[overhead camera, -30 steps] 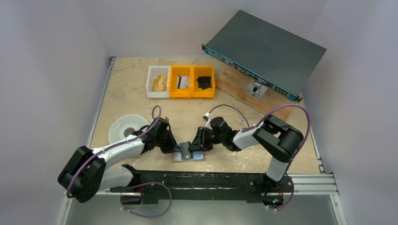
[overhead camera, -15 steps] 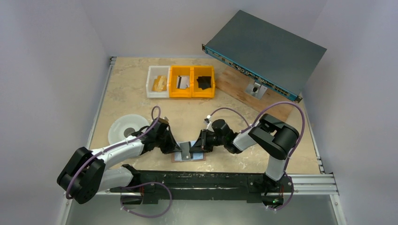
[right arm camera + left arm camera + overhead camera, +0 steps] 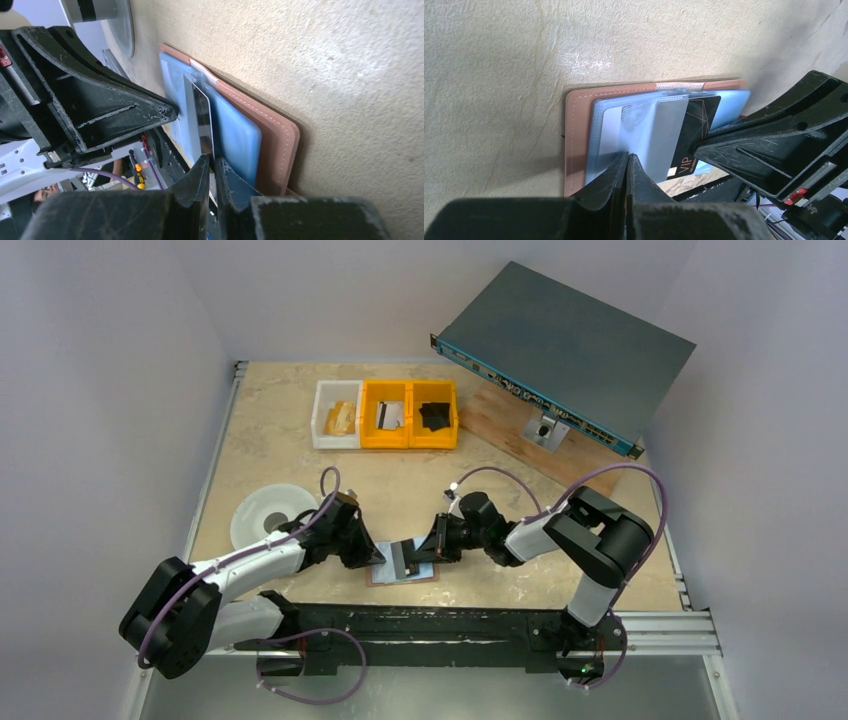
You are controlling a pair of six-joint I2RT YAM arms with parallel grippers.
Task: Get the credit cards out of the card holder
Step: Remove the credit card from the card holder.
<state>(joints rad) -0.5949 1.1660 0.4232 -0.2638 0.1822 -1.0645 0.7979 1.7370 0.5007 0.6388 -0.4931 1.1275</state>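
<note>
The card holder [image 3: 405,568] lies open near the front edge of the bench [image 3: 300,440]. The left tool [image 3: 628,156], pinched together, rests on its blue inner face. Opposite, the right tool [image 3: 212,161] is slightly open at the edge of a black card [image 3: 699,120] sticking partly from a sleeve.

- card holder [image 3: 574,145]: pinkish-tan leather with pale stitching along the edge; inner faces glossy pale blue.
- black credit card [image 3: 696,117]: black face, gold "VIP" lettering, thin orange lines.
- silver credit card [image 3: 669,135]: plain silver-grey.
- left pincer [image 3: 628,165] and right pincer [image 3: 214,172]: matt black, scuffed pale.
- worktop [image 3: 400,475]: beige, marbled with paler veins.
- white bin [image 3: 318,415]: white.
- yellow bins [image 3: 410,443]: yellow.
- rack unit [image 3: 570,335]: dark grey top, teal front strip.
- arm cables [image 3: 640,490]: purple.
</note>
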